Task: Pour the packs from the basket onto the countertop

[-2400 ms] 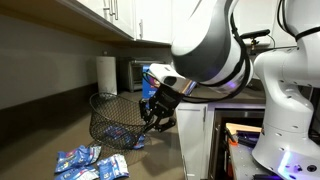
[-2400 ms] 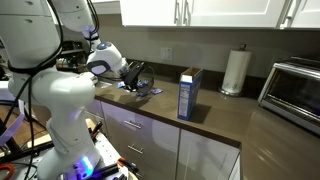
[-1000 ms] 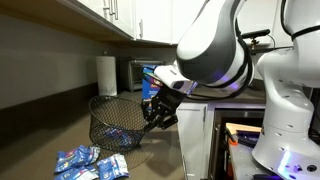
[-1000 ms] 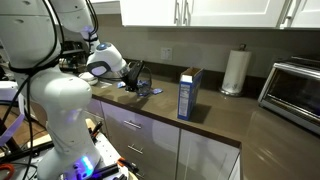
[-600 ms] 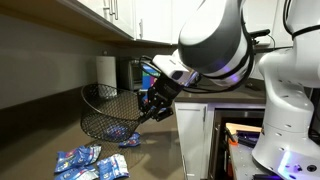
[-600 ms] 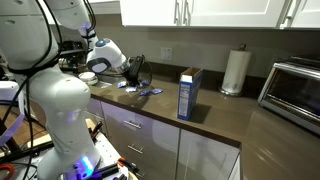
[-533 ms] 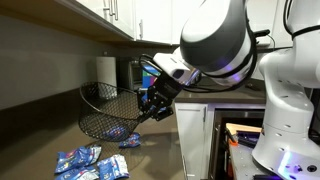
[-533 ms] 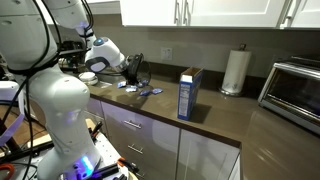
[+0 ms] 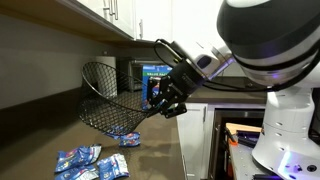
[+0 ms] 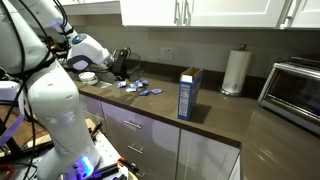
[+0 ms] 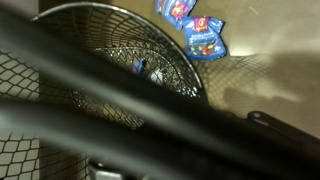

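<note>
Gripper (image 9: 165,104) is clenched on the rim of the basket (image 9: 105,100). I judge the rim hold is there because it lets the wrist roll the whole bin over. It carries the basket steeply tilted, and in an exterior view it looks raised off the countertop (image 9: 40,128).

That long dark surface is what takes the spill. It has plenty of bare room far along it, toward the tall box (image 10: 188,92) and the paper towel roll (image 10: 235,70), both standing well apart from the work. The front edge is the limit I watch most, since the arm reaches in over it and the spill lies not far from it.

From the wrist, the basket mesh (image 11: 100,60) fills only the left part of the picture. I see one small blue speck low in it, but I can't tell whether that is a pack left inside or one seen through the wire.

Most of the packs (image 9: 85,160) already lie loose on the counter in a cluster near the camera. Two packs sit just beneath the basket, so lowering the basket there would land on them.
</note>
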`<move>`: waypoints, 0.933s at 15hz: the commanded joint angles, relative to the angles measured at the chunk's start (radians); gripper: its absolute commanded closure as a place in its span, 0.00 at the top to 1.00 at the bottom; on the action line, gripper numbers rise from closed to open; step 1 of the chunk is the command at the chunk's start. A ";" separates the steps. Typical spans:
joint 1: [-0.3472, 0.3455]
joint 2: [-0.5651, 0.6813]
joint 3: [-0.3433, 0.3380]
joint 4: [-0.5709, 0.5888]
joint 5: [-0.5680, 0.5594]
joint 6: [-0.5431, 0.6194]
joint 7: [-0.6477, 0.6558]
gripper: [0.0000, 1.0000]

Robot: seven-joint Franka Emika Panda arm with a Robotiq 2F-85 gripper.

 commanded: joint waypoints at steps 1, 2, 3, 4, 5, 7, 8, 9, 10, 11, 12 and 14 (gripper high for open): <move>-0.012 -0.014 0.027 0.000 0.015 0.000 0.000 0.06; -0.016 -0.023 0.038 -0.001 0.019 0.000 0.001 0.06; -0.018 -0.027 0.039 -0.001 0.019 0.000 0.002 0.06; -0.021 -0.027 0.039 -0.001 0.019 0.000 0.002 0.06; -0.024 -0.027 0.039 -0.001 0.019 0.000 0.002 0.06; -0.025 -0.027 0.039 -0.001 0.019 0.000 0.002 0.06; -0.025 -0.027 0.039 -0.001 0.019 0.000 0.002 0.06; -0.025 -0.027 0.039 -0.001 0.019 0.000 0.002 0.06; -0.025 -0.027 0.039 -0.001 0.019 0.000 0.002 0.06; -0.025 -0.027 0.039 -0.001 0.019 0.000 0.002 0.06; -0.025 -0.027 0.039 -0.001 0.019 0.000 0.002 0.06; -0.033 -0.030 0.032 0.006 0.005 -0.013 0.006 0.03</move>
